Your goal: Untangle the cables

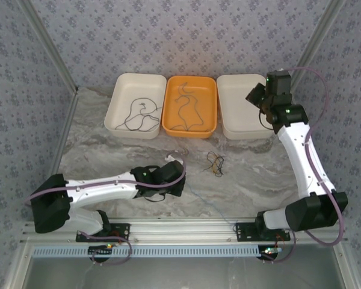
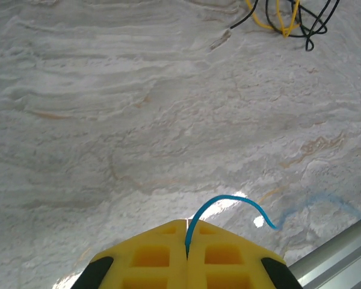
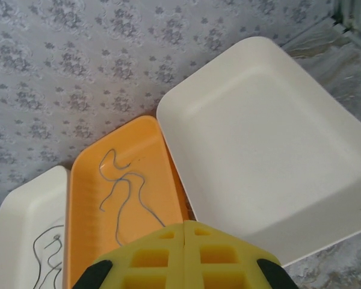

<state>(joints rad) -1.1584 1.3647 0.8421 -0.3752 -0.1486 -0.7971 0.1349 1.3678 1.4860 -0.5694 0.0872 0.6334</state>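
Where the overhead camera looks down, a grey-veined, marble-patterned table (image 1: 108, 150) is seen with three shallow, round-cornered trays set side by side along its far edge. A thin dark cable (image 1: 138, 114) is coiled loosely in the left cream tray (image 1: 117, 96). A grey cable (image 1: 186, 111) is looped in the orange tray (image 1: 171, 96). The right cream tray (image 1: 237, 108) is overhung at its far corner by the right gripper (image 1: 254, 96). A small tangle of cables (image 1: 215, 164) is noted on the bare table nearer the arms, well apart from the trays. The left gripper (image 1: 177, 170) is held low, left of the tangle, and a very fine blue cable (image 1: 201, 198) is trailed from it toward the metal rail (image 1: 186, 229).

From the left wrist, the left gripper (image 2: 186, 232) is seen closed. Its ribbed yellow pads are pressed together on the blue cable (image 2: 228, 200), which is arched up and to the right. The tangle (image 2: 289, 18), of yellow and black strands, is seen at the top edge.

From the right wrist, the right gripper (image 3: 185, 224) is seen closed, pads flat together with nothing between them. It is held above the right cream tray, and in the smooth orange tray (image 3: 87, 174) the wavy grey cable (image 3: 123, 192) is laid. The dark cable (image 3: 48, 253) is seen in the left cream tray (image 3: 24, 211).
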